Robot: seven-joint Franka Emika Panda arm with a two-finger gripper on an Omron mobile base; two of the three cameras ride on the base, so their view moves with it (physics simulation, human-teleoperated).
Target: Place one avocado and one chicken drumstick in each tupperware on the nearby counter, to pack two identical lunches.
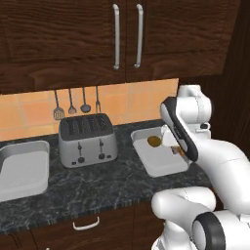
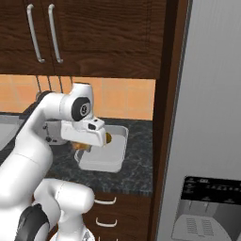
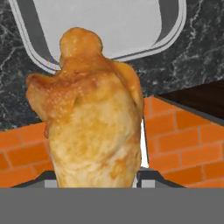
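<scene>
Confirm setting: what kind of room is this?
A home kitchen, rendered: a four-slot silver toaster on a dark speckled stone counter, utensils hanging on the orange tile backsplash, and a fridge with a dispenser panel.

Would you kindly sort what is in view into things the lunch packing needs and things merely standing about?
Needed: gripper shut on the golden chicken drumstick; avocado in the right tupperware; left tupperware; counter.

Standing about: toaster; hanging utensils; wall cupboards; fridge.
</scene>
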